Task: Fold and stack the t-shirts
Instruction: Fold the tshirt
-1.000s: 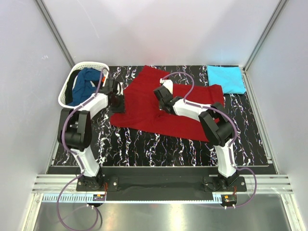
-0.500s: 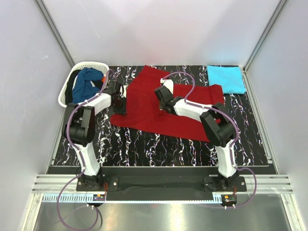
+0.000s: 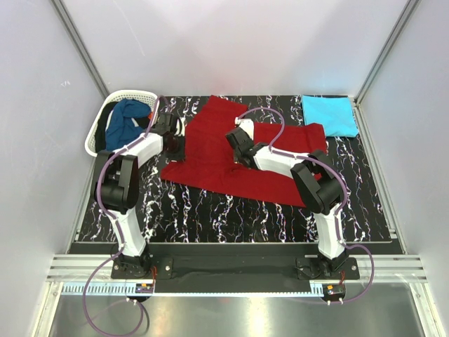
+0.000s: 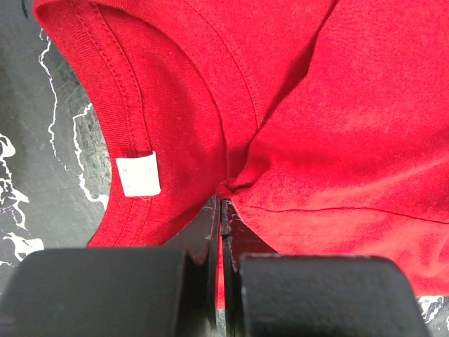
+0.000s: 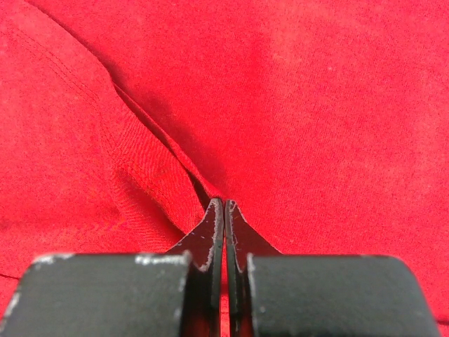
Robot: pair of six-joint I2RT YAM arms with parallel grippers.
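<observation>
The deep red t-shirt (image 3: 210, 158) lies spread and rumpled on the black marbled table (image 3: 210, 210). My left gripper (image 3: 177, 144) is at its left edge. In the left wrist view that gripper (image 4: 222, 204) is shut, pinching a fold of the red t-shirt (image 4: 337, 126) beside the collar and its white label (image 4: 137, 175). My right gripper (image 3: 236, 138) is over the middle of the shirt. The right wrist view shows it (image 5: 224, 204) shut on a raised crease of the red t-shirt (image 5: 316, 105). The turquoise t-shirt (image 3: 330, 114) lies folded at the back right. The dark blue t-shirt (image 3: 125, 121) is bundled in the basket.
The white lattice basket (image 3: 93, 137) stands at the back left corner, close to the left arm. White walls with metal frame posts (image 3: 78, 42) enclose the table. Bare marbled surface shows in front of the red shirt.
My left gripper has slid a little toward the back along the shirt's left edge and has closed on the cloth by the collar. The right gripper stays shut in place.
</observation>
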